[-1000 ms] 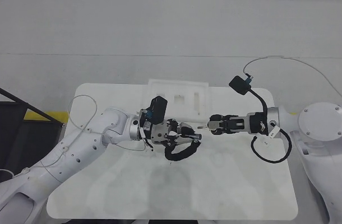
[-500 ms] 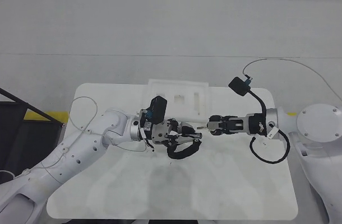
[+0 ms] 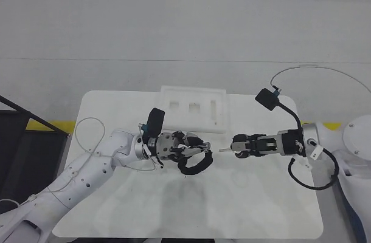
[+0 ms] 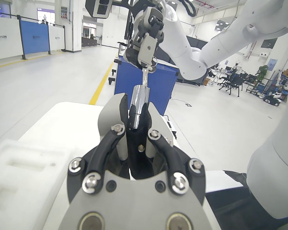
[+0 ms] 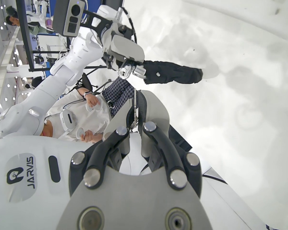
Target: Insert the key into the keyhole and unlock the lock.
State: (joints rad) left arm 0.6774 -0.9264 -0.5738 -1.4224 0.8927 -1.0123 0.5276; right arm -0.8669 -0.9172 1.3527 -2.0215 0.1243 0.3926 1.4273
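mk: jaws status, both arms?

lo: left gripper is clamped on the lock. chrome barrel sticks out past the fingertips, black cable trails off its side. right gripper is pinched on the key, blade aimed at the lock.

mk: inserted?

lo: no. top view has the key tip near the lock's keyhole end but apart from it, visible gap. left wrist view puts the blade and barrel roughly in line. keyhole face is turned toward the key, nothing in it.

mk: so where are we?

lo: my read: both grasps done, lineup mostly done. left to do: close the gap to the lock, seat the blade, turn it, free the cable end. none of that looks started. foam tray sits beyond the lock, well apart, not in the way.
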